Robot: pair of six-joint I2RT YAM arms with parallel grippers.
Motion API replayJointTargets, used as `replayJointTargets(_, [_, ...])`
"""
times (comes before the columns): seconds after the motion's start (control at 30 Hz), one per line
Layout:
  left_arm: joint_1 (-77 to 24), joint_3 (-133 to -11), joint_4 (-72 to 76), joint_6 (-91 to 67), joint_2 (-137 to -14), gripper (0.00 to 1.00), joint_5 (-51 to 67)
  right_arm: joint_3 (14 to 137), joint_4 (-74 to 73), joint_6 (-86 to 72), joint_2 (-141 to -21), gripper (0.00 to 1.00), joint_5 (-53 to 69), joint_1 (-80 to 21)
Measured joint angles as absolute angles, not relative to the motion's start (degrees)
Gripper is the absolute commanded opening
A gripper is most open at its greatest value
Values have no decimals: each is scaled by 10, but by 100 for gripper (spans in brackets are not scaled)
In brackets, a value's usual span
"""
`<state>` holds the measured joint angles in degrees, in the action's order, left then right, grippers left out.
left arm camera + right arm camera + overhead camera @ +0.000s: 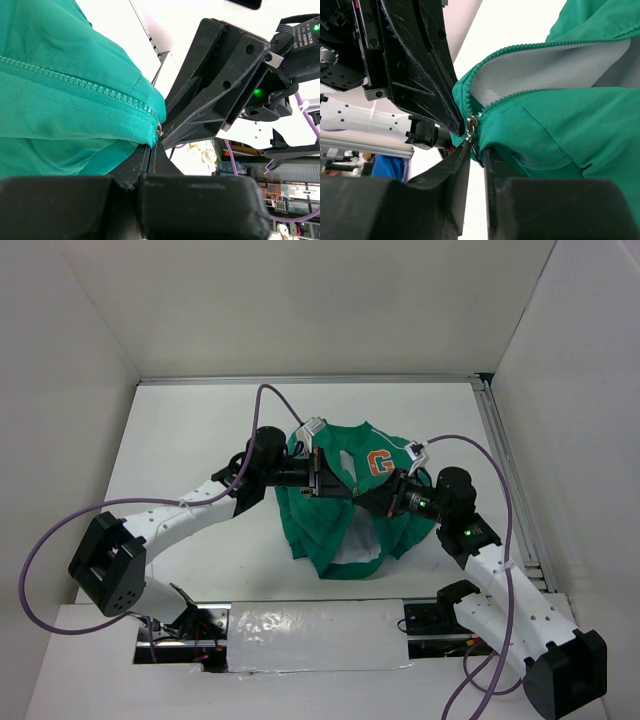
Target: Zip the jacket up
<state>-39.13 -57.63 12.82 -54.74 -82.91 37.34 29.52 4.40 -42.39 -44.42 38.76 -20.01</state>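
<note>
The green jacket (pixel 322 532) lies bunched on the table, its front hem lifted at the grippers, with its orange "G" patch (pixel 379 463) up and pale lining showing at the bottom. My left gripper (pixel 322 478) is shut on the ribbed hem corner just below the zipper's end (pixel 150 150). My right gripper (pixel 385 498) faces it closely. In the right wrist view its jaws (pixel 476 150) stand almost together on the thin zipper pull (pixel 474 145), under the metal slider (pixel 471 123). The zipper teeth (pixel 520 95) part above the slider and show the lining. The left gripper's black body (pixel 415 60) nearly touches the slider.
White walls enclose the white table (pixel 190 440) on the left, back and right. A metal rail (pixel 510 490) runs along the right side. Purple cables (pixel 275 395) arch over both arms. A taped plate (pixel 310 635) lies at the near edge between the arm bases.
</note>
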Motion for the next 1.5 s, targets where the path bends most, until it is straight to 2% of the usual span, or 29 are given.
replayJointTargets(0.37, [-413,-577,101,-528,-829,0,314,305,-13,-427,-436,13,378,-203])
replayJointTargets(0.5, [-424,-586,79,-512,-829,0,288,322,-60,-436,-436,0,373,-205])
replayJointTargets(0.8, [-445,-599,58,-451,-829,0,247,376,-148,-480,-471,0,367,-205])
replayJointTargets(0.9, [-449,-599,58,-426,-829,0,245,398,-185,-488,-483,9,368,-203])
replayJointTargets(1.13, [-454,-599,63,-402,-827,0,238,414,-215,-502,-500,13,383,-193])
replayJointTargets(1.3, [-456,-599,65,-405,-826,0,230,407,-210,-517,-498,26,393,-194])
replayJointTargets(1.5, [-461,-597,75,-411,-819,0,228,387,-194,-532,-463,29,392,-194])
